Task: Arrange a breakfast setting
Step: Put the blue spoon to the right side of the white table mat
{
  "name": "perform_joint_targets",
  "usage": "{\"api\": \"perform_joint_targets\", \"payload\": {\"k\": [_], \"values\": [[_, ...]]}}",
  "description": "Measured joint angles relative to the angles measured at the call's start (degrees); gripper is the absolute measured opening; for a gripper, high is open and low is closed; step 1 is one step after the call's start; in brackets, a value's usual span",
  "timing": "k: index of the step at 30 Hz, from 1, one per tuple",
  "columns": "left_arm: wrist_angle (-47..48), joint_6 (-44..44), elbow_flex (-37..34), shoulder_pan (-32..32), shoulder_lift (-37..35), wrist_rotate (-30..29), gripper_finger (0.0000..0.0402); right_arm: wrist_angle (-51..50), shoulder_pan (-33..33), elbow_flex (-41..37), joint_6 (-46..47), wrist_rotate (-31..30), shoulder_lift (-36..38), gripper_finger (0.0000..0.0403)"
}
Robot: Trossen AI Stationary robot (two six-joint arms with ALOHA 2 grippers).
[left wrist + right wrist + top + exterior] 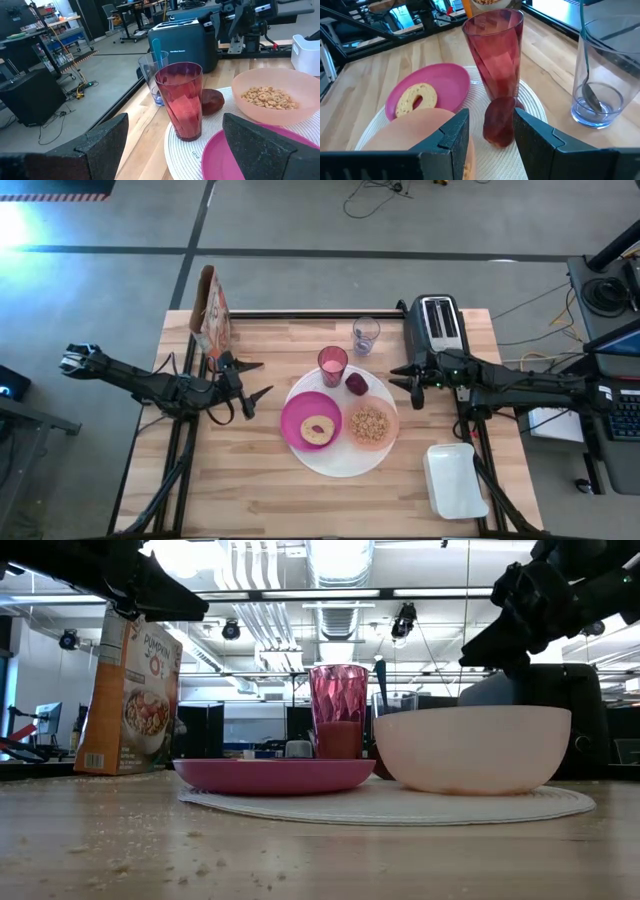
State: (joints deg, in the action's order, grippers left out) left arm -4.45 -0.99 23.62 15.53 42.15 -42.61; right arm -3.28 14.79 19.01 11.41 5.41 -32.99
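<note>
Right gripper (412, 387) part-open, empty, near dark red fruit (357, 384)

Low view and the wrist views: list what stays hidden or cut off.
- Bagel: unseen in the low view, behind the magenta plate's rim.
- Cereal: hidden in the low view by the peach bowl's wall.
- Dark red fruit: in the right wrist view, a sliver of its right edge sits behind one of the right hand's fingers.
- Toaster: mostly behind the bowl in the low view.
- Cereal box: top hidden by the left arm.
</note>
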Motion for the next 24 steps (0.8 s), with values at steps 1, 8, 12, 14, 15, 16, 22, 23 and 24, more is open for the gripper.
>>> {"api": "perform_joint_targets", "payload": {"k": [1, 8, 12, 14, 15, 16, 22, 23, 24], "values": [[0.00, 0.00, 0.00, 0.01, 0.00, 0.00, 0.0306, 0.18, 0.00, -0.02, 0.10, -0.01, 0.00, 0.0139], [0.02, -0.01, 0.00, 0.01, 0.00, -0.02, 0.0306, 6.86, 0.15, -0.23, 1.45, -0.94, -0.21, 0.0139], [0.04, -0.03, 0.00, 0.00, 0.00, -0.04, 0.0306, 10.28, 0.11, -0.12, 2.78, -1.09, -1.63, 0.0137], [0.04, -0.48, 0.00, 0.00, 0.00, -0.04, 0.0306, 11.33, 0.11, -0.12, 2.74, -1.09, -2.75, 0.0138], [0.04, -0.77, 0.00, 0.00, 0.00, -0.04, 0.0306, 12.11, 0.13, -0.12, 2.72, -1.07, -3.33, 0.0139], [0.00, -1.08, 0.00, 0.00, 0.00, -0.04, 0.0306, 12.85, 0.13, -0.12, 2.72, -1.09, -3.94, 0.0140], [-0.52, -1.53, 0.00, 0.00, -0.01, -0.04, 0.0306, 19.15, 0.13, 0.07, 2.59, -1.08, -7.73, 0.0148], [-0.52, -1.53, 0.00, 0.02, 0.00, -0.04, 0.0306, 19.51, 0.15, 0.47, 2.59, -1.32, -8.37, 0.0149], [-0.52, -1.53, 0.00, 0.01, 0.00, -0.04, 0.0306, 19.62, 0.13, 0.91, 2.57, -2.12, -9.03, 0.0150]]}}
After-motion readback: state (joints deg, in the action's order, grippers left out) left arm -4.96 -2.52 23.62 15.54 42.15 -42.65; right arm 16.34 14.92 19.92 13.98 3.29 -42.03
